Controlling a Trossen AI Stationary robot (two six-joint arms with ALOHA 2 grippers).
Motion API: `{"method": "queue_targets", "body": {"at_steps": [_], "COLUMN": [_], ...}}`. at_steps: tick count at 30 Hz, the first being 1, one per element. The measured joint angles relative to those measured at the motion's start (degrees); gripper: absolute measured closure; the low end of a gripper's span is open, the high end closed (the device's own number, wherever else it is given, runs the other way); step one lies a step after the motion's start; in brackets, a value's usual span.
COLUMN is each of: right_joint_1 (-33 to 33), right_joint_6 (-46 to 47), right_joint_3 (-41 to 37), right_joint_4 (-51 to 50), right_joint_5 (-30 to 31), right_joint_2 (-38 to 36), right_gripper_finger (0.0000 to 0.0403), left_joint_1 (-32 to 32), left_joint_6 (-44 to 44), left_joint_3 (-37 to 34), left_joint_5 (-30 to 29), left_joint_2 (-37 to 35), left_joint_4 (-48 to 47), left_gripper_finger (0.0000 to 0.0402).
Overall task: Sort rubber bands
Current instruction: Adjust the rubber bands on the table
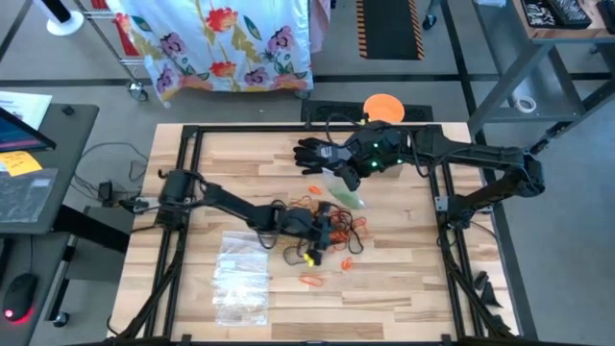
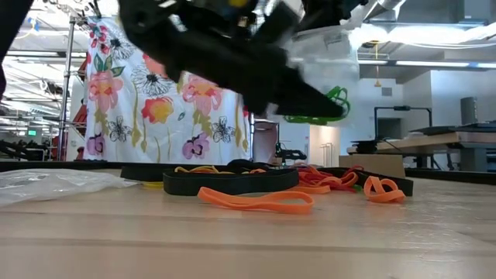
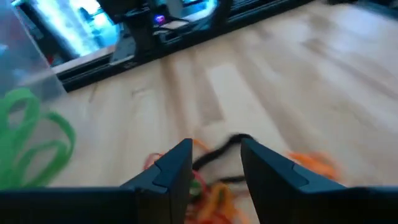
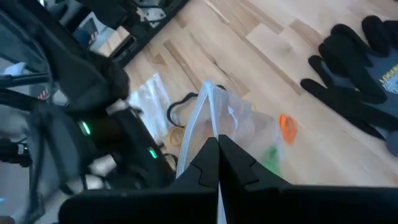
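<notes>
The rubber bands (image 1: 322,226) lie in a loose heap at the middle of the wooden table (image 1: 413,269), with green ones already inside the clear bag (image 4: 233,127) that your right gripper (image 4: 217,152) pinches by its rim with fingers pressed together, holding it up just right of the black glove (image 1: 317,154) at the far side. Your left gripper (image 3: 214,165) hovers over the heap with fingers spread and nothing between them, which only its wrist view shows, while the low view shows the bag's green bands (image 2: 329,105) hanging above the table. More clear bags (image 1: 240,274) lie near-left, and a flowered cloth (image 1: 226,38) hangs in the room beyond.
</notes>
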Motion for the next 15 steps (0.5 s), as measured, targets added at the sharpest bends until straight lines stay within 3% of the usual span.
{"method": "queue_targets", "body": {"at_steps": [4,8,15], "right_joint_1": [-0.42,-0.77,-1.11], "right_joint_6": [-0.14,-0.17,-3.83], "right_joint_3": [0.0,0.0,0.0], "right_joint_4": [-0.46,-0.79,-1.49], "right_joint_5": [-0.01,-0.02,-0.04], "right_joint_2": [0.0,0.0,0.0], "right_gripper_finger": [0.0403,0.0403,0.0403], "left_joint_1": [0.91,1.29,-1.74], "left_joint_6": [0.14,-0.66,3.1], "left_joint_3": [7.09,11.68,13.27], "left_joint_5": [-3.92,-1.87,-3.33], "left_joint_2": [5.31,9.58,11.38], "left_joint_4": [-6.85,-12.69,-12.82], "left_gripper_finger": [0.0268,0.0268,0.0268]}}
